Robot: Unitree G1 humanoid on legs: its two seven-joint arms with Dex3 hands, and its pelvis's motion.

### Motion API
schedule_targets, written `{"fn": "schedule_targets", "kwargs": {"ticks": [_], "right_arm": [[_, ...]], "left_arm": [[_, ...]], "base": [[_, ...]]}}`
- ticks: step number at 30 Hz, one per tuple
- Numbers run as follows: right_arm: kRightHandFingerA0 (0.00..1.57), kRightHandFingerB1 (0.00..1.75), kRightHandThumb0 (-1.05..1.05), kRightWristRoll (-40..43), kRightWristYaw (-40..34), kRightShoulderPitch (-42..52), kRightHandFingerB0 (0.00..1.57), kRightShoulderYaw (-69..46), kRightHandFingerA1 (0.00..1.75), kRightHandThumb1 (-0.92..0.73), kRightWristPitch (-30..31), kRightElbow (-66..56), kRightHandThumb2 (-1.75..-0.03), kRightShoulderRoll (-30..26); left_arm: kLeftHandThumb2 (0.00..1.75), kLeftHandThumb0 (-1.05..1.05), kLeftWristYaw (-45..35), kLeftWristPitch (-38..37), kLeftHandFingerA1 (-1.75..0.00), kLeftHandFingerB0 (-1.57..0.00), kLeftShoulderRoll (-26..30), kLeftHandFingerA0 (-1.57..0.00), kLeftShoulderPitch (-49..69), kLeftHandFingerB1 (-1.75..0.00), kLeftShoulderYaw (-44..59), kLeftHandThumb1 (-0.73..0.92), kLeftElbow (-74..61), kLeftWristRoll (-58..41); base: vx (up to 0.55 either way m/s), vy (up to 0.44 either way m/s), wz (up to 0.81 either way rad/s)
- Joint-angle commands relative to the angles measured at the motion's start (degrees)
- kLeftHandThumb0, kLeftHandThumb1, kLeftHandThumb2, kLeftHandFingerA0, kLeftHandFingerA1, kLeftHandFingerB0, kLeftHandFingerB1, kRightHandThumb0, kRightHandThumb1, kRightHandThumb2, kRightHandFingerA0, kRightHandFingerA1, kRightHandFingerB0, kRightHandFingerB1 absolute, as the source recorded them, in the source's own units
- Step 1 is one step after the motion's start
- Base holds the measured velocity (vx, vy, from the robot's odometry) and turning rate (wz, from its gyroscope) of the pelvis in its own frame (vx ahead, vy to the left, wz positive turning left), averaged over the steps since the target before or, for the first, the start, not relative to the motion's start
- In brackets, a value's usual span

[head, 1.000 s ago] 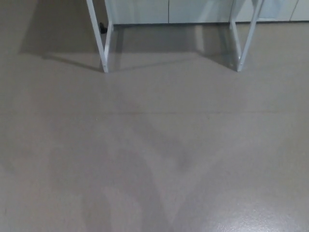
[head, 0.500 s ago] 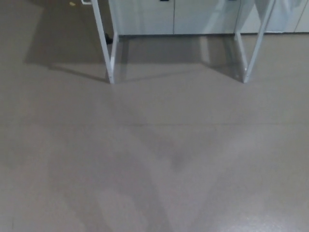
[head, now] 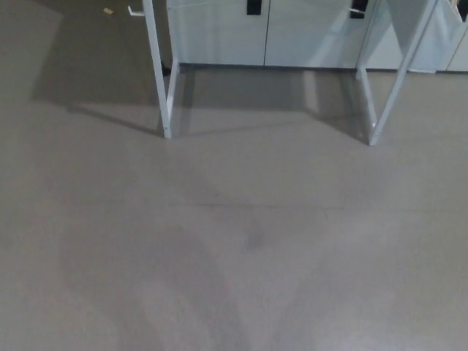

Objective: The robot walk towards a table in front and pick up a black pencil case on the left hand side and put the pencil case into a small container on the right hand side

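Left hand and right hand both lay outside the head view, so how far either was open, or whether either held anything, could not be told. Pencil case and container did not show either; only the lower frame of the table (head: 166,124) reached into the picture, its top cut off by the upper edge.

Grey floor (head: 234,278) filled nearly the whole frame. At upper left a white leg (head: 157,66) slanted down from the top edge to the floor, with a low rail running back from its foot. At upper right a second leg (head: 402,73) slanted down and to the left, with its own rail behind it. Behind them, along the top edge, stood pale cabinets (head: 219,36) with black handles (head: 254,6) cut by the frame. A broad shadow (head: 88,66) lay on the floor left of the first leg. A faint seam (head: 256,205) crossed the floor at mid-height, with a dim dark spot (head: 254,238) just below it. In the upper left corner lay a small pale scrap (head: 108,11)
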Motion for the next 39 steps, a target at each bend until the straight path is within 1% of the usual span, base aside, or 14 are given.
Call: {"fn": "schedule_targets", "kwargs": {"ticks": [1,4,7,9,13,15,24,25,27,28,30,31,32,39], "right_arm": [[0.57,0.42,-0.34,-0.54,-0.98,-0.16,0.33,0.33,0.58,-0.65,0.16,0.36,-0.59,-1.05],[0.57,0.42,-0.34,-0.52,-1.04,-0.40,0.32,0.52,0.58,-0.65,0.02,0.37,-0.59,-1.07],[0.59,0.42,-0.35,-0.68,-1.38,-0.37,0.33,0.77,0.57,-0.65,0.17,0.30,-0.59,-0.99],[0.58,0.42,-0.34,-0.83,-1.62,-0.61,0.33,0.94,0.57,-0.65,0.42,0.21,-0.59,-1.05],[0.58,0.41,-0.32,-0.51,-1.25,-0.65,0.32,0.86,0.56,-0.66,0.33,0.36,-0.59,-1.06],[0.58,0.40,-0.33,-0.68,-1.29,-0.92,0.32,1.08,0.56,-0.66,0.35,0.46,-0.59,-1.17],[0.58,0.40,-0.33,-1.09,-1.78,-1.12,0.31,1.79,0.55,-0.66,0.90,0.28,-0.61,-1.01],[0.60,0.40,-0.33,-1.18,-1.85,-1.17,0.32,1.87,0.55,-0.66,0.99,0.32,-0.60,-1.04],[0.60,0.40,-0.32,-1.40,-2.20,-1.25,0.32,2.10,0.55,-0.66,1.26,0.14,-0.60,-1.03],[0.60,0.40,-0.33,-1.39,-2.20,-1.32,0.32,2.15,0.55,-0.67,1.23,0.23,-0.60,-0.96],[0.60,0.40,-0.33,-1.48,-2.22,-1.32,0.32,2.34,0.55,-0.67,1.35,0.12,-0.60,-0.97],[0.59,0.40,-0.31,-1.42,-2.22,-1.20,0.32,2.32,0.55,-0.67,1.45,0.07,-0.61,-0.96],[0.59,0.39,-0.31,-1.25,-2.07,-0.99,0.32,2.28,0.54,-0.68,1.53,-0.04,-0.61,-0.97],[0.60,0.40,-0.32,-1.40,-2.45,-1.33,0.33,2.46,0.56,-0.66,1.36,0.40,-0.59,-0.86]], "left_arm": [[0.55,-0.37,0.39,-0.62,-0.39,-0.25,0.14,-0.47,0.32,-0.31,-0.09,0.50,0.02,0.20],[0.55,-0.36,0.63,-0.62,-0.39,-0.25,0.18,-0.45,0.17,-0.31,-0.31,0.50,-0.28,0.46],[0.55,-0.35,0.41,-0.27,-0.39,-0.25,0.19,-0.49,0.56,-0.31,-0.24,0.50,-1.25,0.22],[0.55,-0.35,0.47,-0.30,-0.39,-0.25,0.26,-0.47,0.56,-0.31,-0.49,0.51,-1.61,0.51],[0.55,-0.35,0.20,-0.06,-0.39,-0.25,0.11,-0.45,0.94,-0.32,-0.42,0.51,-2.46,0.22],[0.55,-0.35,0.15,-0.24,-0.40,-0.26,0.11,-0.49,0.30,-0.32,-0.39,0.51,-1.55,0.25],[0.55,-0.35,0.87,-1.11,-0.40,-0.26,0.53,-0.48,0.46,-0.32,-1.02,0.51,-0.87,1.00],[0.85,-0.24,1.04,-0.85,-0.59,-0.14,0.47,-0.35,0.42,-0.49,-1.05,0.34,-0.91,0.99],[0.84,-0.24,1.26,-0.44,-0.59,-0.14,0.35,-0.35,0.21,-0.49,-1.00,0.33,-0.67,0.86],[0.55,-0.35,0.95,-0.56,-0.39,-0.27,0.46,-0.44,0.19,-0.32,-0.93,0.49,-0.53,0.69],[0.55,-0.37,0.79,-0.75,-0.39,-0.27,0.63,-0.43,0.24,-0.32,-1.08,0.50,-0.56,0.78],[0.85,-0.26,0.91,-1.13,-0.59,-0.13,0.63,-0.35,0.51,-0.49,-1.20,0.33,-0.72,0.92],[0.55,-0.36,1.09,-1.53,-0.40,-0.27,0.59,-0.47,0.87,-0.32,-1.32,0.51,-0.96,1.03],[0.55,-0.36,0.99,-0.86,-0.39,-0.27,0.76,-0.44,0.30,-0.31,-1.41,0.50,-0.65,1.00]], "base": [[0.19,-0.005,0.11],[0.19,-0.073,0.07],[0.22,-0.156,0.16],[0.20,-0.219,0.11],[0.30,-0.433,0.57],[0.25,-0.373,0.33],[0.35,-0.002,-0.05],[0.49,0.162,-0.46],[0.48,0.211,-0.37],[0.47,0.170,-0.50],[0.43,0.147,-0.14],[0.35,0.092,-0.03],[0.35,0.059,0.02],[0.37,-0.069,0.17]]}}
